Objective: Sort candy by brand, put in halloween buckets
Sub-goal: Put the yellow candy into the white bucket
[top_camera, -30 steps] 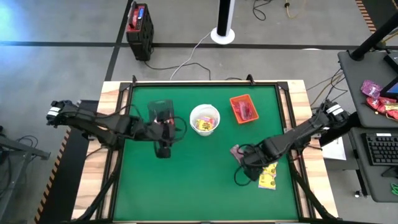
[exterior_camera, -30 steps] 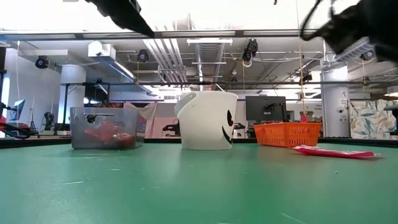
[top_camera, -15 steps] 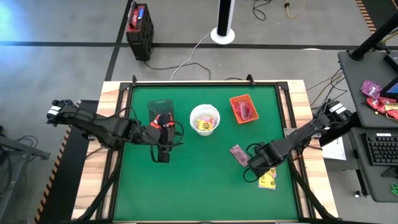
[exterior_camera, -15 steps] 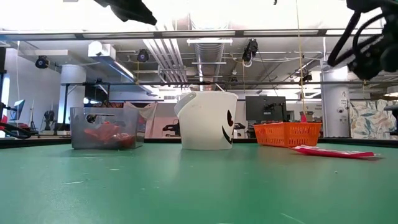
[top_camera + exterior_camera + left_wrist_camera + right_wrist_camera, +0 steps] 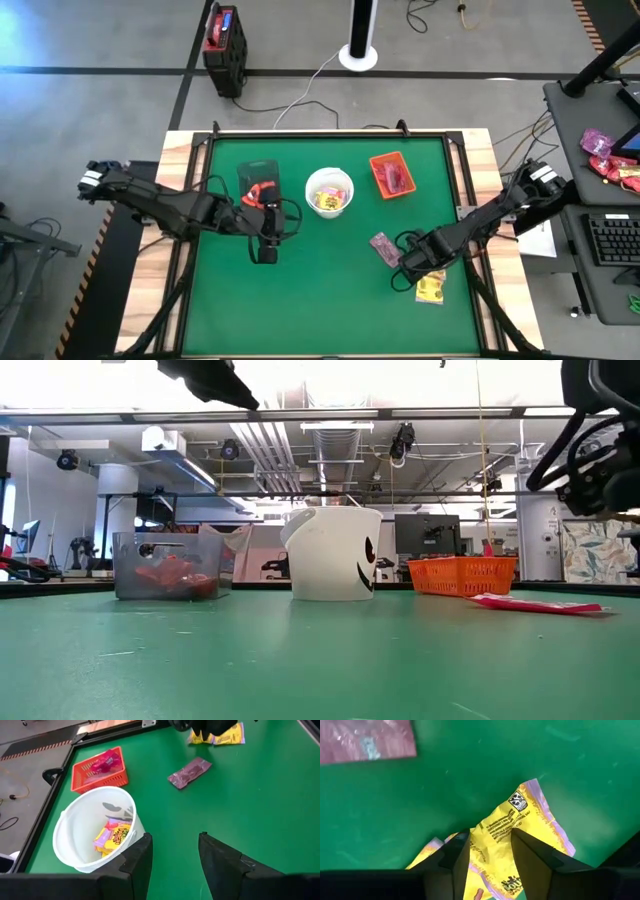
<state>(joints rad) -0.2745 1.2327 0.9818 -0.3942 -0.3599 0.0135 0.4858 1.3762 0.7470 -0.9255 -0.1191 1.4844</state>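
Three containers stand along the far half of the table: a dark tub (image 5: 258, 178) with red-orange candy, a white round bucket (image 5: 329, 192) with yellow packets inside (image 5: 114, 836), and an orange tray (image 5: 392, 174) with pink candy. A pink-purple packet (image 5: 384, 245) lies flat on the felt. Yellow packets (image 5: 432, 288) lie near the right edge. My right gripper (image 5: 490, 842) is open, low over one yellow packet (image 5: 520, 835), with a finger on either side of it. My left gripper (image 5: 175, 855) is open and holds nothing, hovering just on the near side of the tub (image 5: 265, 245).
Green felt (image 5: 320, 300) lies open across the near half and between the arms. A raised dark frame (image 5: 455, 200) runs round the felt. The purple packet (image 5: 367, 740) lies close beside my right gripper, on the side toward the containers.
My right gripper has moved toward the table's right edge, away from the purple packet and over the yellow packets, and has come down. My left gripper has drifted a little toward the near edge, away from the dark tub.
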